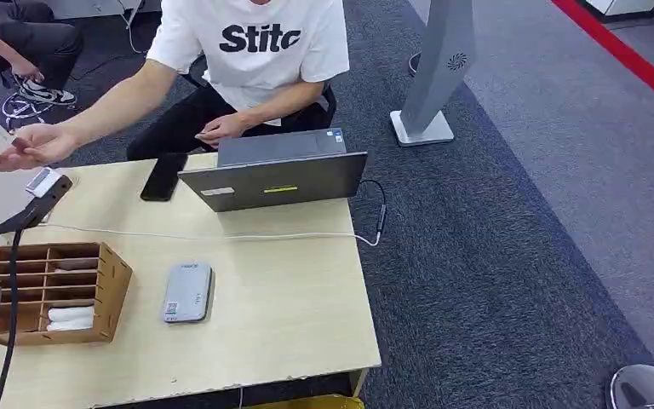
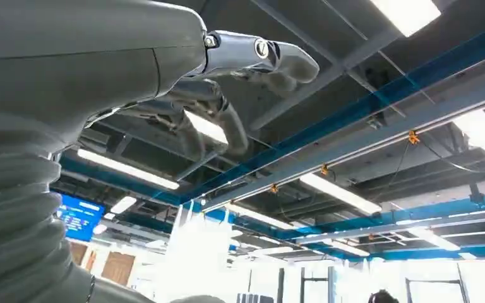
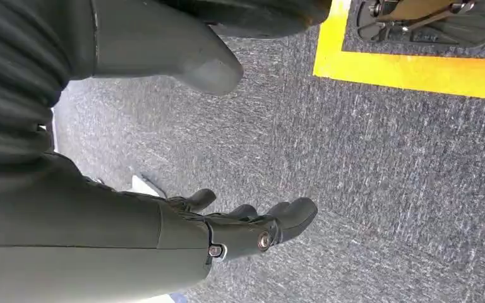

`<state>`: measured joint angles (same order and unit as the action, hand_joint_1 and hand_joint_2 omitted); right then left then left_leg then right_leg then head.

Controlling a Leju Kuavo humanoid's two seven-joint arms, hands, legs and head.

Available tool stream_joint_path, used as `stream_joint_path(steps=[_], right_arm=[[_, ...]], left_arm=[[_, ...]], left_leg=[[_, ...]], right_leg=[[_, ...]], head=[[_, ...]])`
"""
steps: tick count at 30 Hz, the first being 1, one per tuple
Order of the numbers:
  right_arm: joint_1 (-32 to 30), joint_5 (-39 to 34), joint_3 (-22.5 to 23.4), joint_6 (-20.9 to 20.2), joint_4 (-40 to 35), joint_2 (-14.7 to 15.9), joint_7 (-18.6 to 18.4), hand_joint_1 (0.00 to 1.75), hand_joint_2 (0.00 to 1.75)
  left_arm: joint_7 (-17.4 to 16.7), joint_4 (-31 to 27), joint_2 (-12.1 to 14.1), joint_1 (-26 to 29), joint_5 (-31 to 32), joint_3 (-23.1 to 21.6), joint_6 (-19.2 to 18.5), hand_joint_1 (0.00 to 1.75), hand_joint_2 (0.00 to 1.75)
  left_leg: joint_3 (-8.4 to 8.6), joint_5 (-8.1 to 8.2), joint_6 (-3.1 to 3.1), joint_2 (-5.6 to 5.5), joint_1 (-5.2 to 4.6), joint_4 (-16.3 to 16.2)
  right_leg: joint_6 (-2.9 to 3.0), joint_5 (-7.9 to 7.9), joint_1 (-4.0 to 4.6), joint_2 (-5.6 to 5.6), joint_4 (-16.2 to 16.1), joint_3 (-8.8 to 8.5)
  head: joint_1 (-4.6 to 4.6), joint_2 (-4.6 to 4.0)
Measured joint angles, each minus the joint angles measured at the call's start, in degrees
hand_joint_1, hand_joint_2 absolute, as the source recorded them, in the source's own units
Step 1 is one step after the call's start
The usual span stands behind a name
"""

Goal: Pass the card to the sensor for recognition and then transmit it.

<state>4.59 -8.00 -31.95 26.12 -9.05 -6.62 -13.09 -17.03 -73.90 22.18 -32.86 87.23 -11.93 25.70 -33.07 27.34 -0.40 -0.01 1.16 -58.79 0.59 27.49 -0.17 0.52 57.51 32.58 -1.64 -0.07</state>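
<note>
Both robot hands empty: left (image 2: 227, 88) raised; right (image 3: 240, 221) hanging.

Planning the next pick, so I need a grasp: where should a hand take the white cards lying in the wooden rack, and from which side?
Probably from above. The wooden rack opens upward, and its dividers wall in the white cards, which lie flat in a compartment of the row nearest the robot. Reach down through the open top and pinch the stack's exposed upper edge, thumb on one face and fingers on the other.
</note>
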Motion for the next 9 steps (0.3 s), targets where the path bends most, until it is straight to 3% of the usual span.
stream_joint_path(steps=[9], right_arm=[[0.0, -0.46, -0.02, -0.15, 0.02, 0.02, -0.07, 0.0, 1.75]], left_arm=[[6.41, 0.11, -1.97, 0.74, -0.02, 1.71, -1.22, 0.0, 1.75]], left_leg=[[-0.01, 0.0, 0.0, -0.01, 0.0, 0.0]], right_leg=[[0.0, 0.0, 0.0, 0.0, 0.0, 0.0]], head=[[0.0, 0.0]])
